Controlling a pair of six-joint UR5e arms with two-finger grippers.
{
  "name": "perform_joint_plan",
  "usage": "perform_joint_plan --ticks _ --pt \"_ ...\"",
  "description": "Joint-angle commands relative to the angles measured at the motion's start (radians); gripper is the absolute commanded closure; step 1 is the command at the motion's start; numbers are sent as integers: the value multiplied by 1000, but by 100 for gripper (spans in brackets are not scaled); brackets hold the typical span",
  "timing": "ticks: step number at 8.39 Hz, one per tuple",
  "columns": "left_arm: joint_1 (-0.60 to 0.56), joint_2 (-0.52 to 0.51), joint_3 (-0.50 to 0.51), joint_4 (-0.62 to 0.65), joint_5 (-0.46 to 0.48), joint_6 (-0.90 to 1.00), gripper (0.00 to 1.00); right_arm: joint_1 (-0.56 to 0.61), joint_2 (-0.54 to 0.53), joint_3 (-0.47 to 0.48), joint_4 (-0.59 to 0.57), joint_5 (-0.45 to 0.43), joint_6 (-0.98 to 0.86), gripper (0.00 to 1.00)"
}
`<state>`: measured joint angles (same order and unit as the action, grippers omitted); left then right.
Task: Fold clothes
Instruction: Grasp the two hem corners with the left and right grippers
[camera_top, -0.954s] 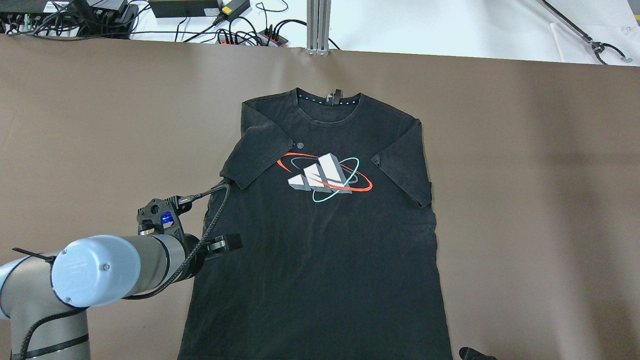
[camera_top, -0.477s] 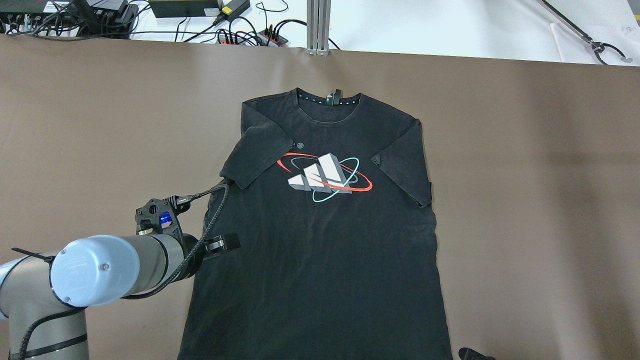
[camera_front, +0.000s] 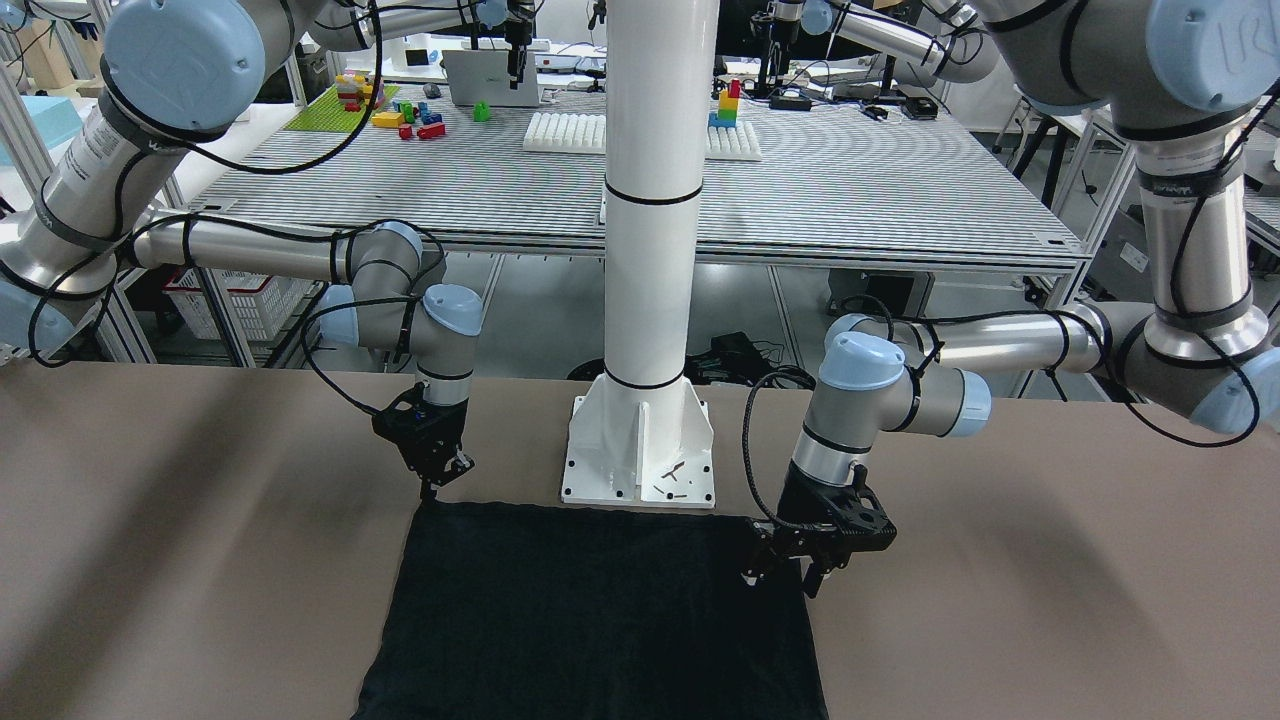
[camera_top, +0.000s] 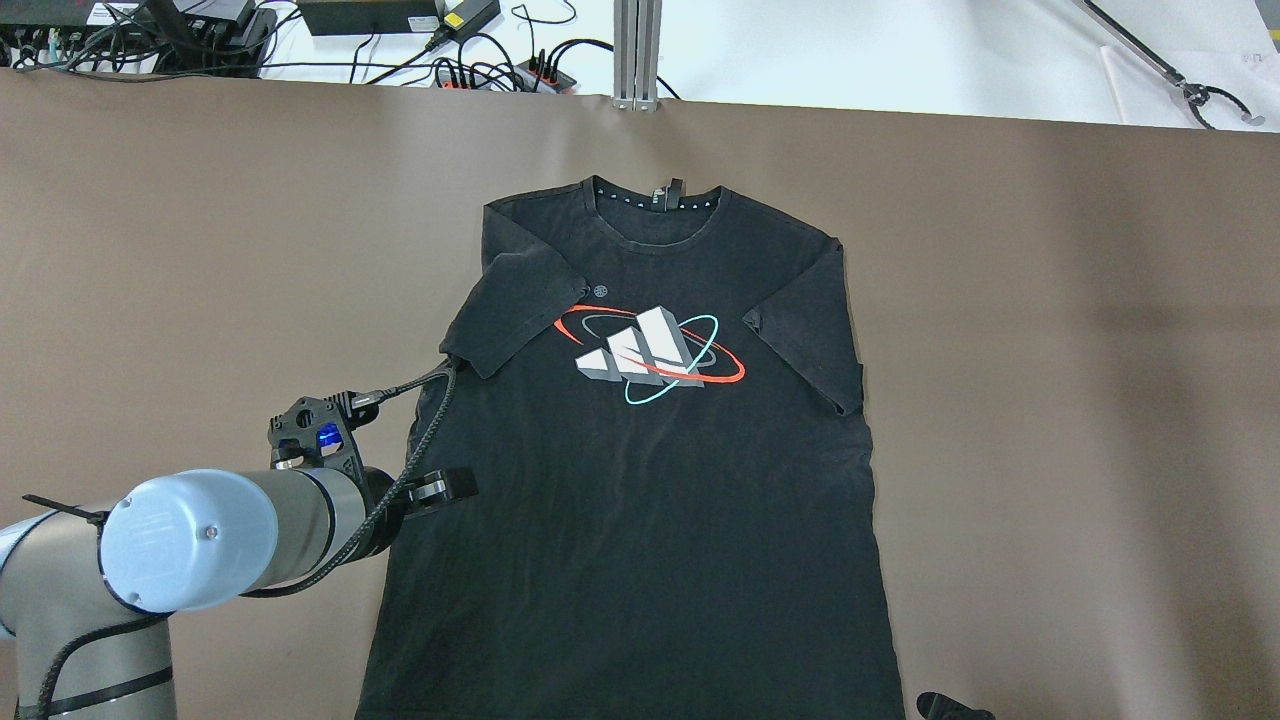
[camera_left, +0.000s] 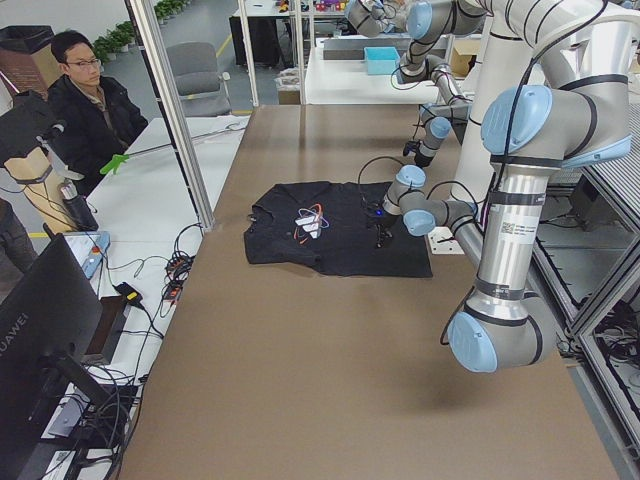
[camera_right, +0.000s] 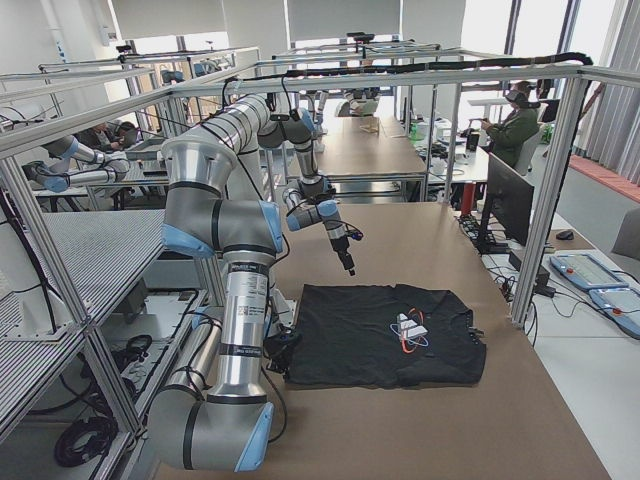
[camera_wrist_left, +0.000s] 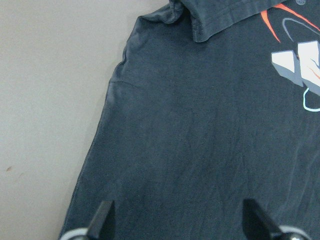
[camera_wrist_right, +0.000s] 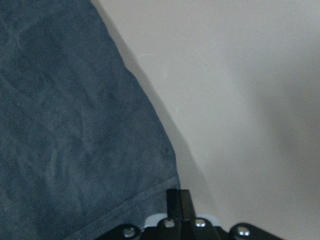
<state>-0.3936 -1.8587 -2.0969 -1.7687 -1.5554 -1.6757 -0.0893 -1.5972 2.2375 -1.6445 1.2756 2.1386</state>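
To the robot's left of the white post (camera_front: 655, 200), a little out from its base plate, the left gripper (camera_front: 785, 577) hangs released, fingers (camera_wrist_left: 102, 221) spread wide over the side edge of the black T-shirt (camera_top: 640, 500). The shirt lies flat, print up, on the brown table (camera_top: 1050, 400), with its hem against the post's base plate. To the post's right, the right gripper (camera_front: 432, 488) is clenched, its tip at the hem corner; I cannot tell whether it nips any cloth.

Left gripper (camera_top: 441, 487) has stayed almost still over the shirt (camera_top: 640, 500).
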Motion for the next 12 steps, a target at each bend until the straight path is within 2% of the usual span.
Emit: perform_joint_plan --ticks 1,3,4,5,6,7,12 --pt "18 68 -53 0 12 -79 9 0 -3 39 -4 10 -2 100" --pt "222 256 -158 0 183 -219 20 -3 2 39 0 10 0 100" --pt "319 300 -147 0 254 -275 27 -3 3 39 0 10 1 100" --pt "369 315 -138 0 277 -307 36 -3 6 39 0 8 3 100" --pt "390 311 -82 -1 284 -337 40 -3 9 39 0 8 3 100" --pt "395 300 -57 -5 284 -343 43 -3 8 37 0 8 3 100" --pt "441 259 -57 -3 293 -346 48 -3 9 36 0 8 0 100"
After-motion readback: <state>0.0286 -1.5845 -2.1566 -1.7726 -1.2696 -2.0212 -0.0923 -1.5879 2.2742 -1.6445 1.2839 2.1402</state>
